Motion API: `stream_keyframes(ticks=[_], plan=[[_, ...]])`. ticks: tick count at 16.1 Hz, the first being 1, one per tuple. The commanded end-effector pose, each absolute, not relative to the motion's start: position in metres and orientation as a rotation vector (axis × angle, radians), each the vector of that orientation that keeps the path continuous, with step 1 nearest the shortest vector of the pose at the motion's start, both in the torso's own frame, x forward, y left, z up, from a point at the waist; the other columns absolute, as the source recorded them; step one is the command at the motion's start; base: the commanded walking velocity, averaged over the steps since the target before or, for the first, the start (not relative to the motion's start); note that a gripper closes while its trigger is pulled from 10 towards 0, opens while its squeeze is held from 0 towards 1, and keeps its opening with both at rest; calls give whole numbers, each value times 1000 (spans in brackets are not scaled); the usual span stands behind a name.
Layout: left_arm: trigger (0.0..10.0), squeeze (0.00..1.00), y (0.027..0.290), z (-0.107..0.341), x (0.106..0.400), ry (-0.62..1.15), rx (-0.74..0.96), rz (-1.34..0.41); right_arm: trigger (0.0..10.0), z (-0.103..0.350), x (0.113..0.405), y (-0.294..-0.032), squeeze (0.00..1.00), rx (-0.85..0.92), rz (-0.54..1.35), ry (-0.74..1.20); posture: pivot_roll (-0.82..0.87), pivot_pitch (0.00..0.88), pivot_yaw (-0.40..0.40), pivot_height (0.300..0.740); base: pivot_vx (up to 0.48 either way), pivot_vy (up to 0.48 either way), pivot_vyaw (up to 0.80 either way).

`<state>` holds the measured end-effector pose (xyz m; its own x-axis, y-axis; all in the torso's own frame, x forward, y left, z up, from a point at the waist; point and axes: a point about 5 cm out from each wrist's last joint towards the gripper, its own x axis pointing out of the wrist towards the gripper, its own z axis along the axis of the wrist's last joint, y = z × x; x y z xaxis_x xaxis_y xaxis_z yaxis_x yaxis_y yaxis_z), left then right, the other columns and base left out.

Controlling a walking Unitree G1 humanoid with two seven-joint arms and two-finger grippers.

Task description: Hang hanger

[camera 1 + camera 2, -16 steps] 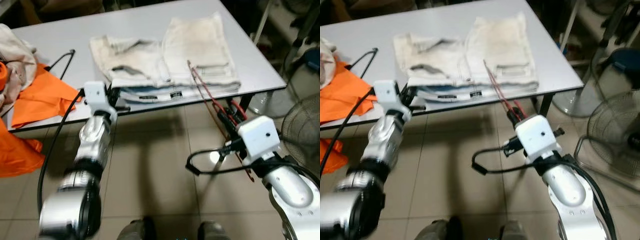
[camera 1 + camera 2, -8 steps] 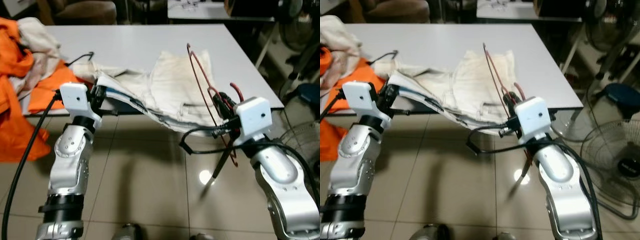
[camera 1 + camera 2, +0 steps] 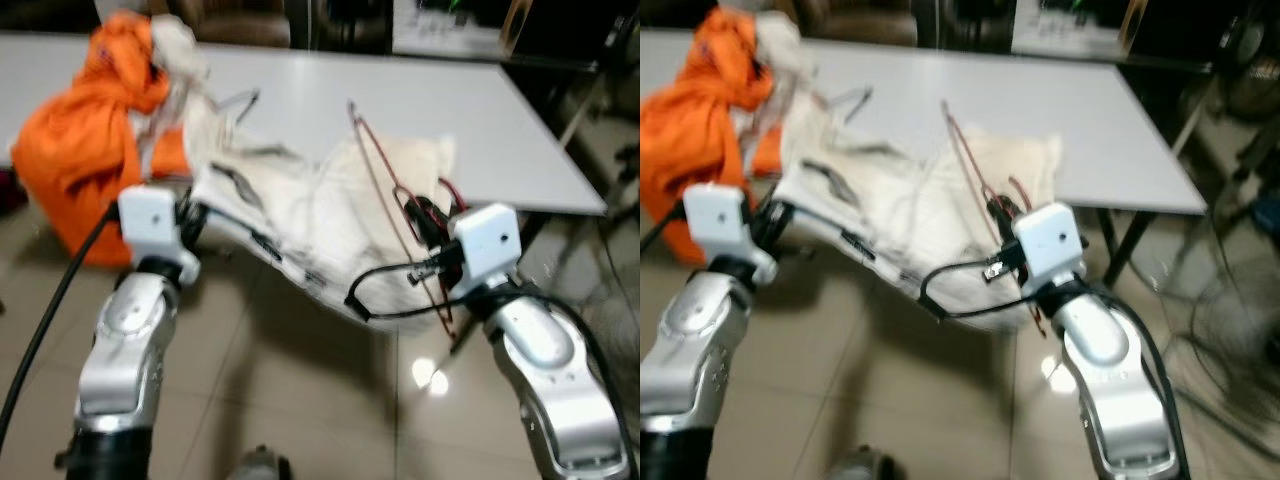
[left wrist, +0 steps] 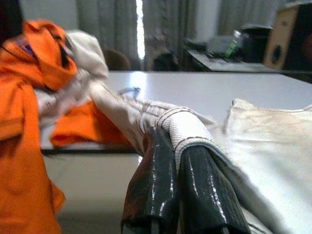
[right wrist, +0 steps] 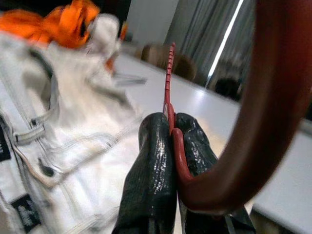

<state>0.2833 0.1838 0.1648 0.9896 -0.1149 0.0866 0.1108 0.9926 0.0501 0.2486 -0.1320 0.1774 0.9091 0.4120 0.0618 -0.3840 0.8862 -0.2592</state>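
Observation:
A red wire hanger [image 3: 383, 170] stands up over the cream trousers [image 3: 320, 215], and my right gripper [image 3: 422, 217] is shut on it near its hook; the right wrist view has the fingers [image 5: 156, 161] pinching the red wire [image 5: 171, 141]. My left gripper [image 3: 196, 205] is shut on the trousers' waistband, with the cloth folded over its fingers [image 4: 161, 170] in the left wrist view. The trousers hang from my left gripper only, partly off the white table [image 3: 480, 110] and over the floor.
An orange garment [image 3: 85, 150] with a pale cloth on it is heaped at the table's left end. A black cable [image 3: 375, 295] loops under my right wrist. Tiled floor [image 3: 320, 400] lies below; a fan stand and dark furniture stand to the right.
The whole picture has shifted as the camera moved. The trousers have come farther off the table edge, still held by my left gripper, and the hanger stays in my right gripper.

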Motion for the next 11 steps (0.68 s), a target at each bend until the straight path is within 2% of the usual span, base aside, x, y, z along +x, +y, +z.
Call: stream_keyframes(ticks=[1,4,8,11], plan=[[10000,0,172,171,280,-111,53,-147,10000,175,247,-132,0,-256,434,-97,-59,26,15,740,0,0,650],[10000,0,158,168,271,-98,57,-175,10000,170,245,-130,0,-264,466,-83,-53,22,8,740,-160,0,800],[10000,0,156,169,269,-88,59,-168,10000,169,244,-125,0,-270,526,-80,-44,27,-3,740,0,0,800],[10000,0,158,168,264,-80,68,-160,10000,165,241,-123,0,-278,566,-61,-32,28,-12,740,-242,0,800]])
